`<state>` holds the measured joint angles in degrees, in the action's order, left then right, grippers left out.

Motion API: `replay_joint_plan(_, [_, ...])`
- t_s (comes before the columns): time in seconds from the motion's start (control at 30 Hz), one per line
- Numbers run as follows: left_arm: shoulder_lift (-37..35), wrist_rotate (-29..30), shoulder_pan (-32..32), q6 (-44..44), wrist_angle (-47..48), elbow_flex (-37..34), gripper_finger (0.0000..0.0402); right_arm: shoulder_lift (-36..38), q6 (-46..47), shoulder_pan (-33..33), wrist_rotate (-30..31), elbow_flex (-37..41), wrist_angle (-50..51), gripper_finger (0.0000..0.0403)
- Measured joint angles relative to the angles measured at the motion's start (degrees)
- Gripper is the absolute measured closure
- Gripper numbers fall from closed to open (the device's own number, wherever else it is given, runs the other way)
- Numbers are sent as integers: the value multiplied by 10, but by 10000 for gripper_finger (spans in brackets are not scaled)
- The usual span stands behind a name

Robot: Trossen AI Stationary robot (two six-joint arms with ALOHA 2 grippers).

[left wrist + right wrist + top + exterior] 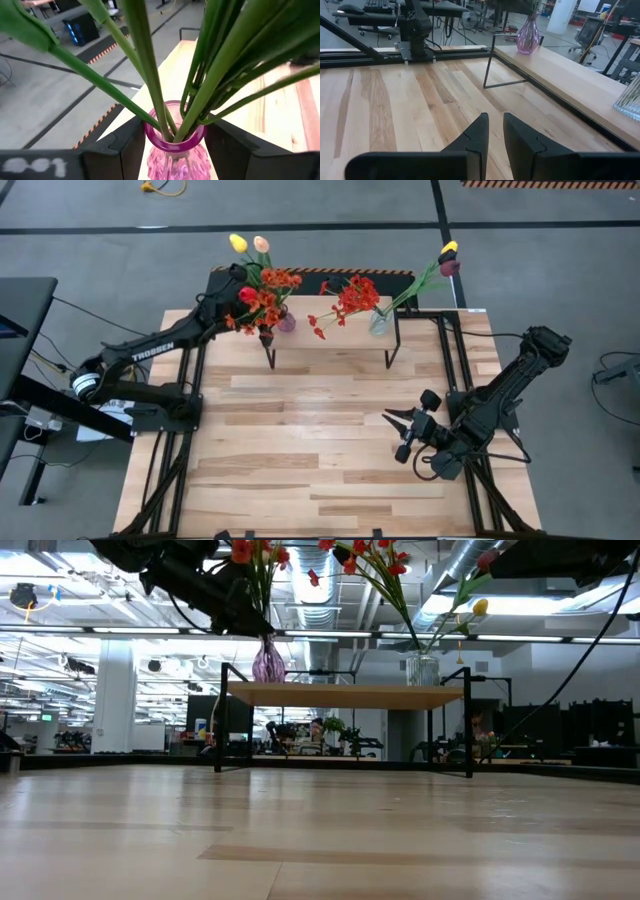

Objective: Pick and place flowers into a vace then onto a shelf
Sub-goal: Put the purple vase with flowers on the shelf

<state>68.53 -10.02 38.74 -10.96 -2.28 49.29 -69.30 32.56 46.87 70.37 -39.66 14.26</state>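
Between our left jaws (172,150) sits the pink vase (175,150) of flowers (262,292) on the shelf (335,340), jaws around its neck; glass, slippery, top-heavy, so hold low. Right jaws (492,137) nearly together, idle.

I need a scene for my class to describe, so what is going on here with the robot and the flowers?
The left hand is closed around the neck of a pink vase full of flowers, at the left end of the shelf. In the low view the vase base sits at the shelf top. A clear vase with more flowers stands at the right end. The right hand waits over the table, nearly shut and empty.
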Motion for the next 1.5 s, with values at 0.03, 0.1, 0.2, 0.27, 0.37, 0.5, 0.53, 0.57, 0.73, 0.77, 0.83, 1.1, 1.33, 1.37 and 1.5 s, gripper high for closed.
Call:
replay_joint_plan(0.03, [0,0,0,-1,11,7,222,0,0,0,0,0,0,351])
replay_joint_plan(0.1, [1,0,0,-1,33,20,222,0,0,0,0,0,-1,351])
replay_joint_plan(0.2, [1,1,0,-12,47,32,222,0,0,0,-1,0,-2,351])
replay_joint_plan(0.27, [1,2,0,-14,53,33,222,0,0,0,-5,0,-2,351])
replay_joint_plan(0.37, [1,2,0,-14,60,33,222,0,0,0,-15,0,-2,351])
replay_joint_plan(0.5, [1,-1,0,-14,62,31,222,0,4,0,-16,0,-2,351])
replay_joint_plan(0.53, [1,-1,0,-14,62,31,222,0,5,0,-16,0,-2,351])
replay_joint_plan(0.57, [1,-2,0,-14,63,31,222,0,5,0,-16,0,-2,351])
replay_joint_plan(0.73, [0,-2,-2,-44,69,31,222,0,5,0,-19,0,-7,351])
replay_joint_plan(0.77, [0,0,-2,-45,69,31,222,0,5,0,-19,0,-7,351])
replay_joint_plan(0.83, [0,13,-2,-45,68,31,223,0,5,0,-19,0,-7,351])
replay_joint_plan(1.1, [0,64,-2,-48,73,30,223,0,5,0,-20,0,-7,351])
replay_joint_plan(1.33, [0,38,-2,-47,69,30,223,0,5,0,-26,0,-7,351])
replay_joint_plan(1.37, [0,38,-2,-46,69,30,223,0,5,0,-26,0,-7,351])
replay_joint_plan(1.5, [0,38,-2,-44,69,30,223,0,5,0,-28,0,-7,351])
